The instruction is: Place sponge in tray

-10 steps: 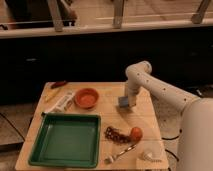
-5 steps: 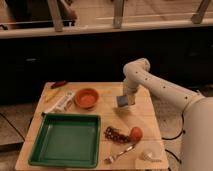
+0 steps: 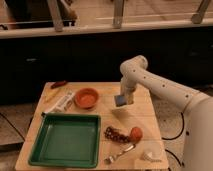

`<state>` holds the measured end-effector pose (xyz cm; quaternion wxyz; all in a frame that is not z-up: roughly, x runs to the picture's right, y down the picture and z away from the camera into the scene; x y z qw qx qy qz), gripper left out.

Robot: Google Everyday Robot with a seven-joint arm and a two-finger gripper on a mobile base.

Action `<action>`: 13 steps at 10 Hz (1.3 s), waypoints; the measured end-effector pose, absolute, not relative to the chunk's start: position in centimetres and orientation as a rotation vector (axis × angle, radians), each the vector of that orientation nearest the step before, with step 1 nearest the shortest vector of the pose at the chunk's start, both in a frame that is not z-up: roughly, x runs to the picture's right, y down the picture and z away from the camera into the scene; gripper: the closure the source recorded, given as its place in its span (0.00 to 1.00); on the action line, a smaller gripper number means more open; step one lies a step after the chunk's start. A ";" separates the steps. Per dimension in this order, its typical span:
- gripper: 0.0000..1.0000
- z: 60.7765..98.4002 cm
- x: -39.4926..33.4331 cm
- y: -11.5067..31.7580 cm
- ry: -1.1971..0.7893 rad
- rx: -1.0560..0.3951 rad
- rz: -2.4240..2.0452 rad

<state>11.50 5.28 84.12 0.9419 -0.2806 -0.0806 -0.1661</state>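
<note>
The light-blue sponge (image 3: pixel 120 100) hangs in the air above the right half of the wooden table, held by my gripper (image 3: pixel 123 99), which is shut on it. The white arm reaches in from the right and bends down to it. The green tray (image 3: pixel 66 140) lies at the table's front left with nothing in it. The sponge is up and to the right of the tray, just right of the orange bowl (image 3: pixel 86 98).
A white packet (image 3: pixel 60 102) and a yellow and red item (image 3: pixel 56 89) lie at the back left. A dark bunch of grapes (image 3: pixel 114 134), an orange fruit (image 3: pixel 136 133), a fork (image 3: pixel 119 154) and a white object (image 3: pixel 150 155) sit at the front right. The table edge (image 3: pixel 150 112) runs along the right.
The gripper has lifted the sponge a little higher off the table and shifted slightly left. Nothing else has moved.
</note>
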 end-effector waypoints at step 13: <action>0.98 79.2 4.5 5.9 -0.217 -0.566 -0.542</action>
